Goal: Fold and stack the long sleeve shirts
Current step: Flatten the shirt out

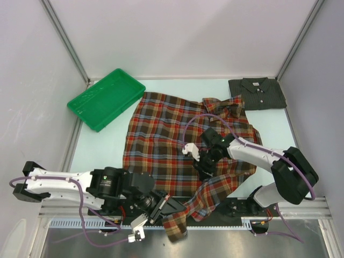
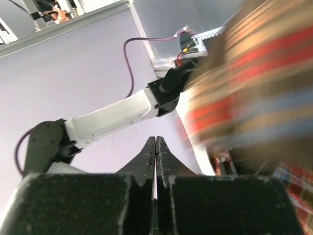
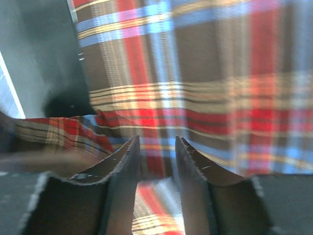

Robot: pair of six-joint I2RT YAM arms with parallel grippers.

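The red, brown and navy plaid shirt [image 1: 161, 140] lies spread in the middle of the table, one sleeve [image 1: 180, 223] hanging over the near edge. The charcoal grey shirt [image 1: 257, 93] lies folded at the back right. My right gripper [image 1: 203, 171] is low over the plaid shirt's right front part; in the right wrist view it [image 3: 155, 144] is open with plaid cloth [image 3: 195, 73] showing between the fingers. My left gripper [image 1: 165, 206] is at the near edge beside the hanging sleeve; in the left wrist view it [image 2: 155, 142] is shut with nothing between the fingers, and blurred plaid cloth [image 2: 254, 83] is at its right.
A green plastic tray [image 1: 106, 98] sits at the back left, next to the plaid shirt. Grey walls close in the table on three sides. A metal rail [image 1: 64, 220] runs along the near edge by the arm bases.
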